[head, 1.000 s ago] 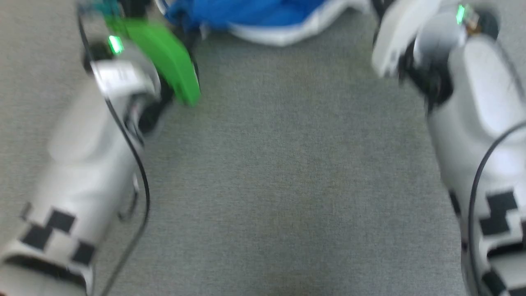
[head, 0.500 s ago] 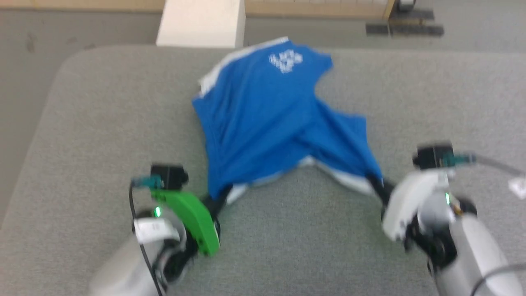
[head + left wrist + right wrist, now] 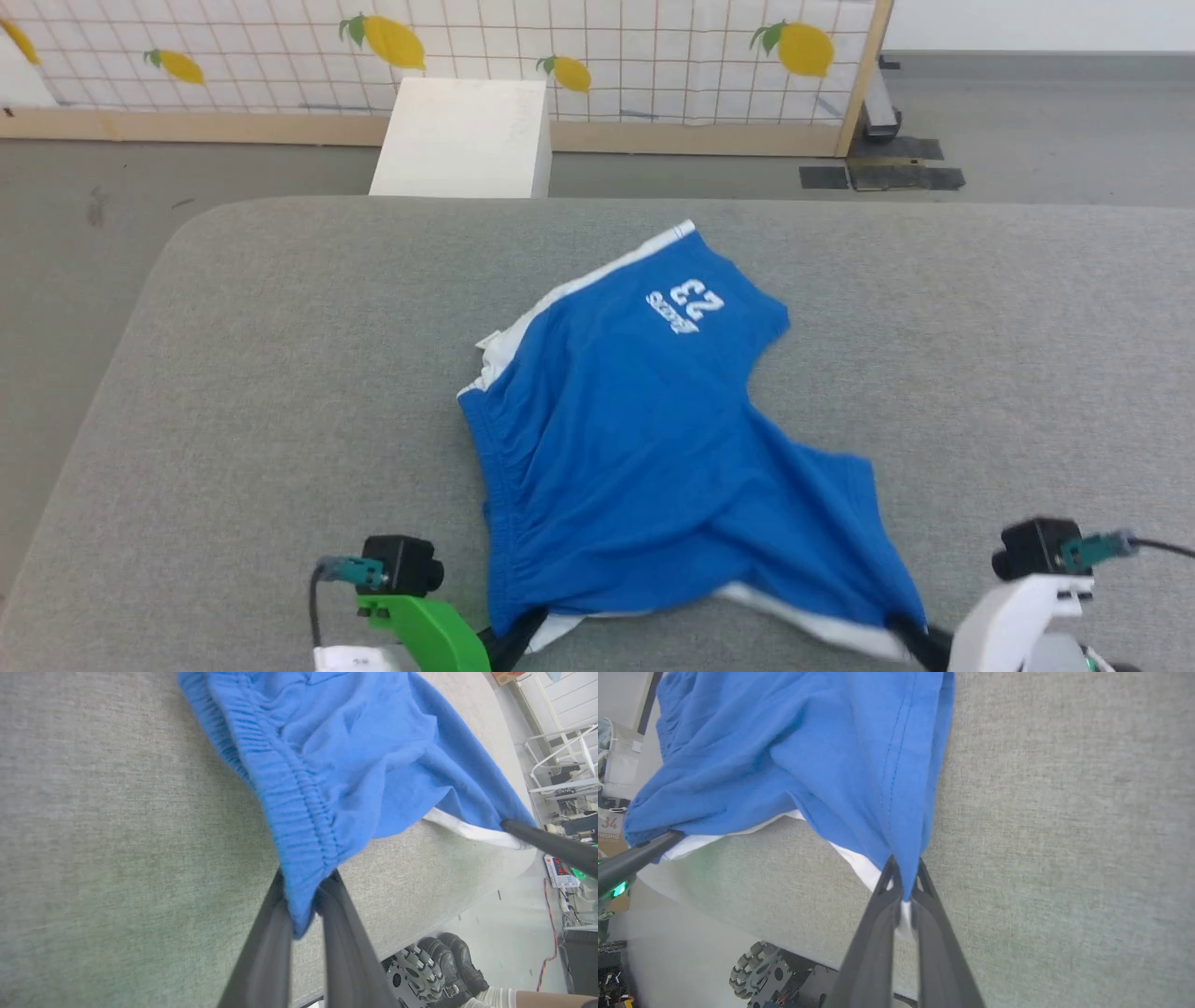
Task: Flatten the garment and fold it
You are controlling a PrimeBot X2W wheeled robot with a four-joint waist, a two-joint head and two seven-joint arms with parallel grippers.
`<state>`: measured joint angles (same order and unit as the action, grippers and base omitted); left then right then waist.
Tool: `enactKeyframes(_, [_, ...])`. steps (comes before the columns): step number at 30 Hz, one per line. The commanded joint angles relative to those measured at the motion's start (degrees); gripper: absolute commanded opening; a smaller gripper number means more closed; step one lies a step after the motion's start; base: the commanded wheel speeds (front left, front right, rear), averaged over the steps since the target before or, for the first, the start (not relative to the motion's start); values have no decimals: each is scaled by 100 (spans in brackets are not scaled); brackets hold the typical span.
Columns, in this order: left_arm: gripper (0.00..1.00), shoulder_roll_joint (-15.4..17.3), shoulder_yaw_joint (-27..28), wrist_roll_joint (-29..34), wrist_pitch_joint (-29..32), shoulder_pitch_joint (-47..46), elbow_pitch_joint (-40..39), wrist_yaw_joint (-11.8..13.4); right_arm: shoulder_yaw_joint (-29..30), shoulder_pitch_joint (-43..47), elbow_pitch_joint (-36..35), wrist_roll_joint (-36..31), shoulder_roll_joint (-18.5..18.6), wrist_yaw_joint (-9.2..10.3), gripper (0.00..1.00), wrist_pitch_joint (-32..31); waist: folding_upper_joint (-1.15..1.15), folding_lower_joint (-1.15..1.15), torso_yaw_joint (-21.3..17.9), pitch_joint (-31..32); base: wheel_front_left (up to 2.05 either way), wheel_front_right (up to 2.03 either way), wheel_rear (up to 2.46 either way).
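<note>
1. The garment (image 3: 644, 448), royal-blue shorts with white trim, lay rumpled on the grey padded surface (image 3: 280, 373). From the head camera we saw it toward the near edge and roughly midway across.
2. We saw the left pincer (image 3: 303, 891) closed tight on the gathered elastic waistband at the shorts' near-left corner. Blue cloth was squeezed between its two dark fingers.
3. The right pincer (image 3: 903, 872) was likewise clamped narrow on the near-right corner. There we could make out blue fabric and the white hem pinched together.
4. The two pincers stood well apart. Between them the near edge of the shorts rose in a shallow arch, with a strip of white showing beneath it.
5. The far leg lay flat on the surface, pointing away from the robot, and we noted white print on it.
6. Beyond the surface, we saw a white box (image 3: 462, 140) standing on the floor before a grid panel (image 3: 653, 56) printed with lemons.
7. In the left wrist view we caught a person's black shoes (image 3: 455, 961) on the floor just beside one of the robot's wheels (image 3: 413, 975).
</note>
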<state>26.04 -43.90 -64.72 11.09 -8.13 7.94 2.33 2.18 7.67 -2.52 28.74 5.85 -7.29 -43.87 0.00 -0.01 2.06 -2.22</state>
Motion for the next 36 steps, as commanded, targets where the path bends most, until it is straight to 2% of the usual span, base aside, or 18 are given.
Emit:
enactKeyframes(1, [0, 88, 39, -75, 12, 114, -155, 91, 50, 175, -182, 20, -54, -20, 0, -190, 0, 1, -21, 13, 0, 0, 0])
enactKeyframes(7, [0, 238, 141, -89, 18, 205, -604, 323, 199, 277, -786, -39, -157, -20, 0, -518, 0, 1, -55, -85, 0, 0, 0])
enactKeyframes(13, [0, 270, 349, -77, -66, -63, -788, 345, 41, -464, -833, -192, -211, -20, 0, -378, 0, 1, -88, -299, 0, 0, 0])
enactKeyframes(25, [0, 74, 870, -215, -54, -1342, -336, 111, -155, -2916, 417, -465, -283, -20, 0, -45, 0, 1, 118, -1204, 0, 0, 0])
enactKeyframes(36, [0, -266, 1206, -308, -202, -2492, 474, -255, -175, -4979, 1884, -1026, -295, -20, 0, 584, 0, 1, 415, -2245, 0, 0, 0])
